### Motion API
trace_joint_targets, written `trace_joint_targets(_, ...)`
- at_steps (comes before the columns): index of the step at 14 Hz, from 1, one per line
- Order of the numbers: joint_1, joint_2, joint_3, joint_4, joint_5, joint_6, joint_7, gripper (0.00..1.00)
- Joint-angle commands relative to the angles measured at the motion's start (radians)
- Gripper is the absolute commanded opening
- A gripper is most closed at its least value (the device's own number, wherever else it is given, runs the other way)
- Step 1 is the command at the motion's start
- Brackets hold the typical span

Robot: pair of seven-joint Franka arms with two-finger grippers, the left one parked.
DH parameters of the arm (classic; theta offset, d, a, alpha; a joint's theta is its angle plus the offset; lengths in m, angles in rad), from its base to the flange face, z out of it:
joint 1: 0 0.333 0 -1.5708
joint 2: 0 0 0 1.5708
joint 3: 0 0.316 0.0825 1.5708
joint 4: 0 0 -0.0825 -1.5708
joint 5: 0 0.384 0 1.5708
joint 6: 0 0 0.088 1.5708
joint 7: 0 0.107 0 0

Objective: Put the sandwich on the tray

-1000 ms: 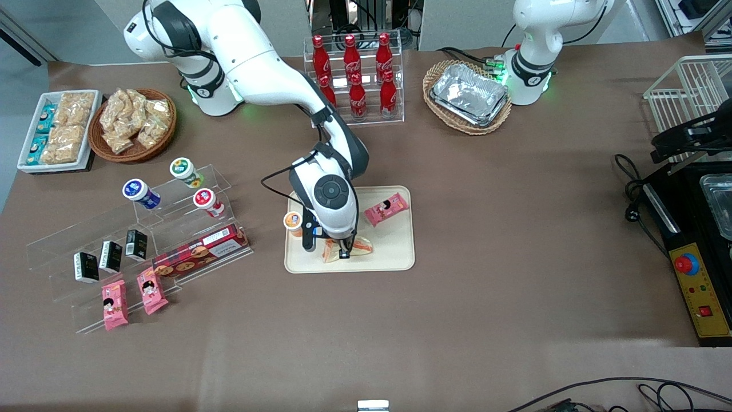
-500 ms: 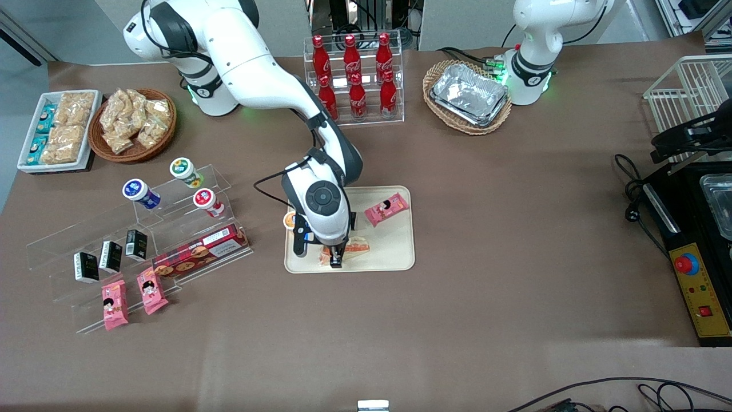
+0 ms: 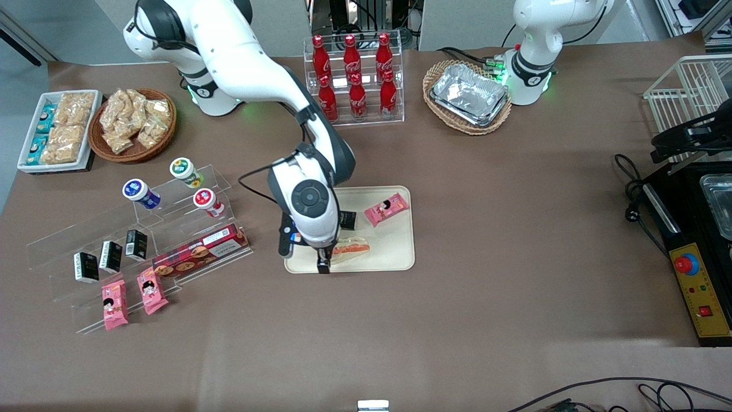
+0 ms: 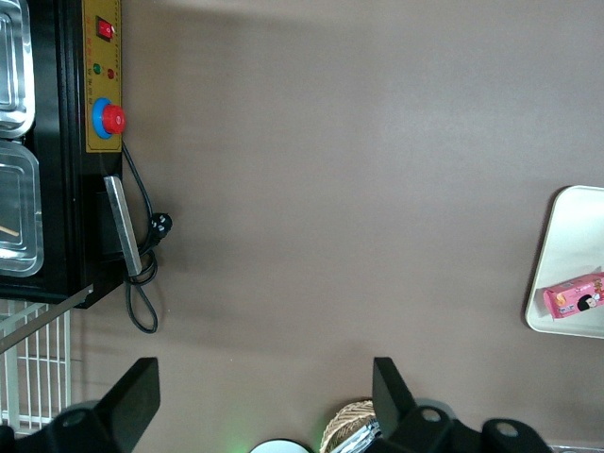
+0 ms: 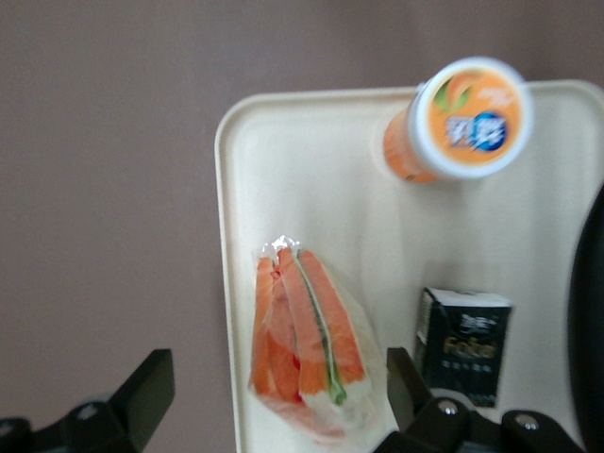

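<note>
sandwich [image 5: 307, 344] lies on tray [image 5: 283, 170], released. gripper [image 5: 274, 406] above it, fingers spread wide, empty. placement looks done; only retreat left.

Glossy clear plastic wrap on the sandwich [image 5: 307, 354]; smooth matt cream tray [image 5: 283, 179]. Matt brown tabletop [image 3: 492, 229]. Shiny crinkled foil trays [image 3: 470, 93] in a woven wicker basket [image 3: 440, 111]. Black matt jaws, gripper [image 5: 274, 401].
</note>
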Motion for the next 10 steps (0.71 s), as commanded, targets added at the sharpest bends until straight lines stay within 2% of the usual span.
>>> trace_joint_targets(1,-0.067,-0.135,0.003,-0.006,0.008,-0.145,-0.022,1.00)
trace_joint_targets(7,-0.202,-0.281,0.002,-0.014,0.003,-0.356,-0.561,1.00)
trace_joint_targets(10,-0.286,-0.324,0.002,-0.014,-0.003,-0.447,-0.970,1.00)
